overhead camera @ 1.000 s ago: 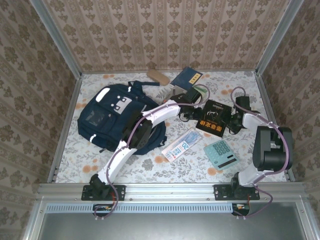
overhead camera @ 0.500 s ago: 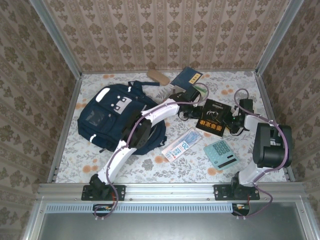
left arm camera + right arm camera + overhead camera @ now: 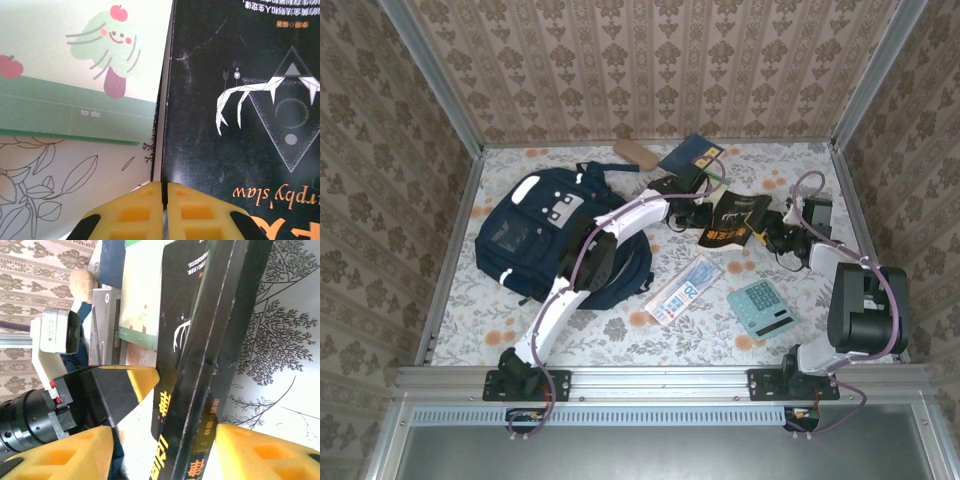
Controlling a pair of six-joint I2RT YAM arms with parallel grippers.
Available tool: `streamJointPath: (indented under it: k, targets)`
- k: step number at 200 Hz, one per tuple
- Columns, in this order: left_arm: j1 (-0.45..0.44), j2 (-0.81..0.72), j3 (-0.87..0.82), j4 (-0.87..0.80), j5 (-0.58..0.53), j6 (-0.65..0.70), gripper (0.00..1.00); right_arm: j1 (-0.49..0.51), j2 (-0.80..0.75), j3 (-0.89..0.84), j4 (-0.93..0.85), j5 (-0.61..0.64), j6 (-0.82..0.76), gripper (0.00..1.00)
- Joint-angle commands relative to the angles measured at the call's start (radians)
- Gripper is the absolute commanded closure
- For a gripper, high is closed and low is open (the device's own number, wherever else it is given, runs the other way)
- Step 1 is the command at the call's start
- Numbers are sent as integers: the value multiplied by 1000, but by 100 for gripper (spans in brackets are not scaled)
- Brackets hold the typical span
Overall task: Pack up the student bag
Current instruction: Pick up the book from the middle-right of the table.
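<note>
White arms point(image 3: 548, 318) with black joints carry purple cables point(image 3: 584, 258); left pincer point(image 3: 164, 186) and right pincer point(image 3: 160, 436) have yellow fingers point(image 3: 135, 212).

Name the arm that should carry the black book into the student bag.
Left. The left gripper is shut, seemingly pinching the black book at its edge, and its arm lies over the student bag. The right gripper straddles the book, jaws apart, farther from the bag.

The tilted black book point(image 3: 730, 222) blocks the middle, the student bag point(image 3: 525, 245) the left; bare table point(image 3: 610, 345) lies open near front.
</note>
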Motion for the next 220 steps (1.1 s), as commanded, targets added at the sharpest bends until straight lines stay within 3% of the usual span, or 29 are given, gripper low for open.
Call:
streamJointPath:
  k: [1,19,63,101,135,153,180,220]
  targets:
    - [-63,53,16,-51,100,28,91,39,28,68,-99,-76,-62,47]
    - [-61,51,15,-54,101,30,90,39,66,100,-191,-40,-86,52]
    - [-62,51,13,-49,113,27,89,67,102,121,-218,-13,-107,49]
    - [-62,51,13,-45,123,20,88,86,114,96,-120,-21,-71,53]
    - [-64,51,11,-44,128,20,87,94,136,111,-108,-25,-60,77]
    - [-62,39,7,-46,128,20,83,95,127,113,-121,-18,-64,93]
    - [-44,-1,4,-45,124,10,72,90,78,104,-141,6,-67,100]
    - [-12,-118,-6,-34,106,-10,51,84,3,110,-169,11,-68,100]
